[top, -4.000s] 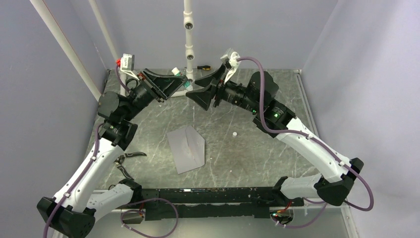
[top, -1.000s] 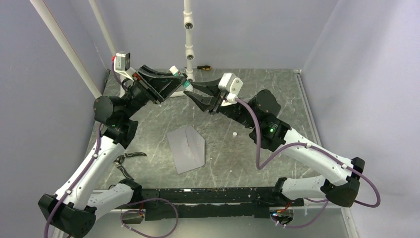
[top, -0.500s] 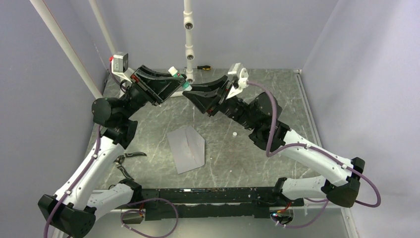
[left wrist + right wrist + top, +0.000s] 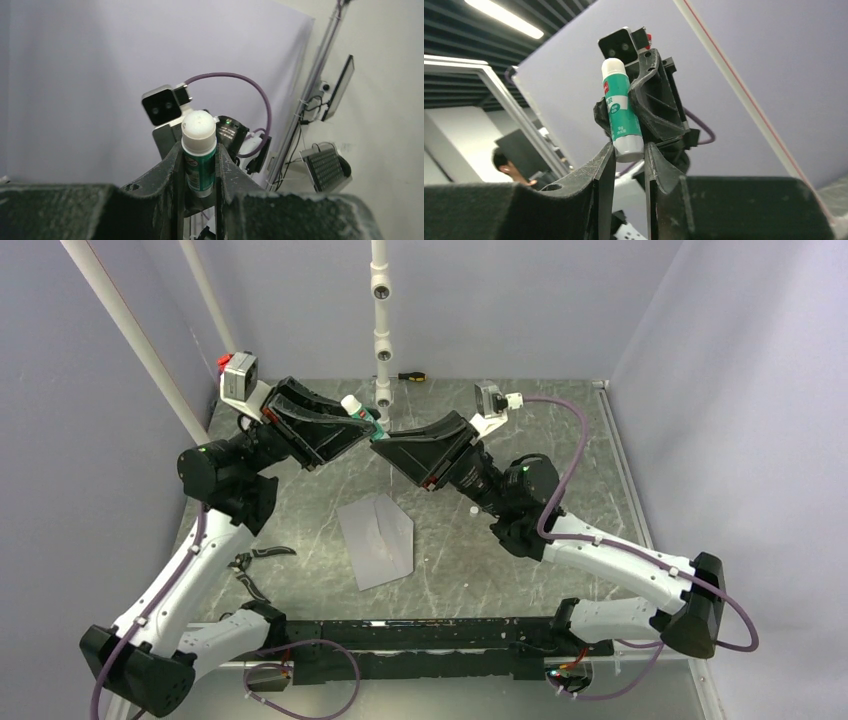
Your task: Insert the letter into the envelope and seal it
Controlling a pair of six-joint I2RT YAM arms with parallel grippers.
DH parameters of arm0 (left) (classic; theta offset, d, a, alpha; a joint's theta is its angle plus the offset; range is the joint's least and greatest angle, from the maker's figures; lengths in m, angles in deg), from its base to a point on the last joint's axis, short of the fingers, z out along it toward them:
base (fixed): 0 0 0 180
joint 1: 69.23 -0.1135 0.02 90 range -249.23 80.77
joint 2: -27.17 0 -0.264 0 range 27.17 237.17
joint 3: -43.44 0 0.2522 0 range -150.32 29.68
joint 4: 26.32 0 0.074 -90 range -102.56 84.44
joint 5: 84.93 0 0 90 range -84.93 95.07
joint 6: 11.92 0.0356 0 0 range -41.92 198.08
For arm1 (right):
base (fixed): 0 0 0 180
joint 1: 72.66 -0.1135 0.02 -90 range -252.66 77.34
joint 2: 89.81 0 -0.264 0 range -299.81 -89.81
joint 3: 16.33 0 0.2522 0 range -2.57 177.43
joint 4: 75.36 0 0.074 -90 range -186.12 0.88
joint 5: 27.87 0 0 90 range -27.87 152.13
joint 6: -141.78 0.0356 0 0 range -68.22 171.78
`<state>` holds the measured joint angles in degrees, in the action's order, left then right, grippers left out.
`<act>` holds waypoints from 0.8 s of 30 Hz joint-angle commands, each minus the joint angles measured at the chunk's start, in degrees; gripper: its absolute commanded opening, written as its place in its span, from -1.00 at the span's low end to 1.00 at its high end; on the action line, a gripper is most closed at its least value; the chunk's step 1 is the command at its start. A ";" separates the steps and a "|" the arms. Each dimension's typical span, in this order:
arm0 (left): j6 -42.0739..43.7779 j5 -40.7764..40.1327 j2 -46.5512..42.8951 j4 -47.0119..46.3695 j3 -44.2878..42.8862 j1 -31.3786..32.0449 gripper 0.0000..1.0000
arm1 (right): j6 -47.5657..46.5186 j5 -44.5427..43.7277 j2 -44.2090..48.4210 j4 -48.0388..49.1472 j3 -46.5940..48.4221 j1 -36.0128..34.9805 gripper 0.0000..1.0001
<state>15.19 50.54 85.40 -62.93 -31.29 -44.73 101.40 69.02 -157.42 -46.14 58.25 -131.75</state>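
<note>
Envelope (image 4: 378, 540) flat grey paper | cylindrical glue stick (image 4: 199, 150) clamped by left fingers (image 4: 169, 175) and right fingers (image 4: 605, 172)

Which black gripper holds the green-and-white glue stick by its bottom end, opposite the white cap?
The right gripper; the left gripper clasps the glue stick around its green middle instead.

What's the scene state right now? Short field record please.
left gripper: shut on glue stick, held up above the table
right gripper: shut on one end of the same stick
envelope: flat on the table between the arms, neither gripper on it
letter: not visible
screwdriver: at the table's back edge
</note>
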 commanded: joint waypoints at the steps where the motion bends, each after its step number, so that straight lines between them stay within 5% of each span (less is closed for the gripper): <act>1: -4.75 13.98 2.96 -11.51 -1.97 0.12 -0.95 | 11.16 -2.03 0.45 23.33 -0.25 0.29 -0.93; 9: -7.28 17.15 4.95 -16.69 -4.41 0.12 -0.95 | 21.00 -2.63 -3.55 34.01 -1.01 0.72 -0.91; 12: -4.29 15.44 3.55 -11.59 -4.70 0.12 -0.95 | 21.59 -1.79 -4.21 31.94 -0.38 0.82 -0.42; 14: 0.20 11.34 1.86 -2.68 -4.97 0.12 -0.95 | 15.25 -0.44 -2.03 25.74 -0.11 0.73 0.06; 16: 3.04 5.72 0.02 5.36 -5.11 0.12 -0.95 | 4.97 0.59 1.44 16.21 0.50 0.58 0.29; 19: 2.69 -1.44 -1.82 13.21 -5.42 0.12 -0.95 | -12.29 -0.71 6.58 0.85 0.83 0.38 0.42; 24: -4.34 -10.69 -2.16 20.12 -6.34 0.12 -0.95 | -39.75 -2.69 12.40 -8.95 -0.82 0.38 0.46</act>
<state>15.05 49.40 83.52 -51.74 -35.29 -44.56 88.53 68.13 -148.52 -44.70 56.00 -131.23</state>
